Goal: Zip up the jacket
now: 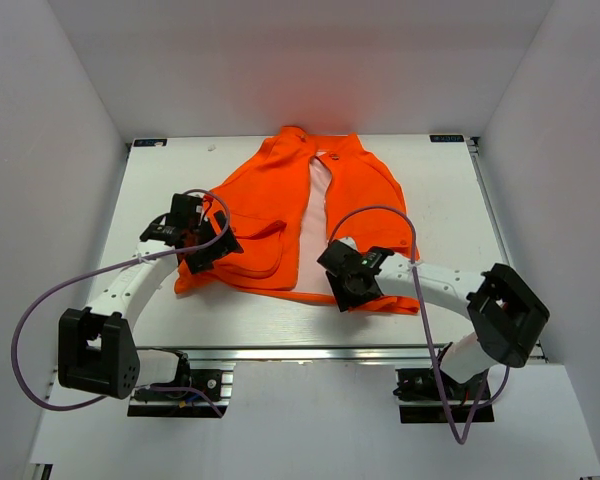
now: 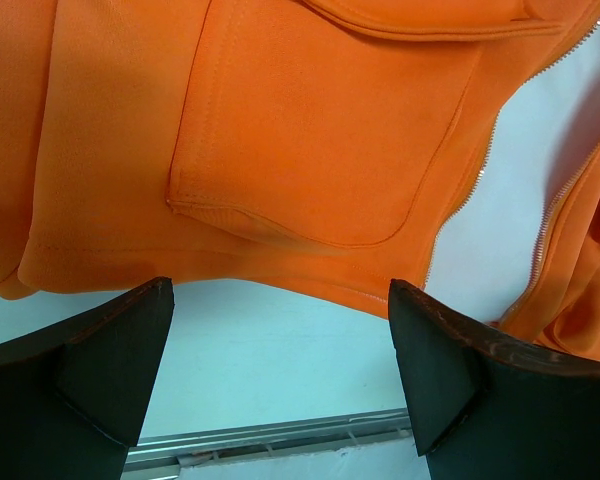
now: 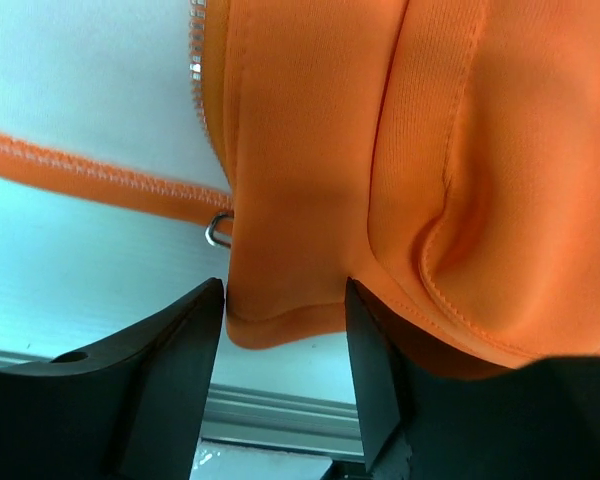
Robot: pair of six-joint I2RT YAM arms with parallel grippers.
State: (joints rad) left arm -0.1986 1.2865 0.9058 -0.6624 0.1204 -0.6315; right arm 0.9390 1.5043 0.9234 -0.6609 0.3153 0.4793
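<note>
Open table flanking jacket, walls close

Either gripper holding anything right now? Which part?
Left gripper: open, empty. Right gripper straddles the jacket at its bottom hem corner beside the zipper; it's not clamped; whether it's closing can't be told.

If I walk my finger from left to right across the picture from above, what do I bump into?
Left arm's black block → left end effector → open front of the jacket → right end effector → right arm's black block.
</note>
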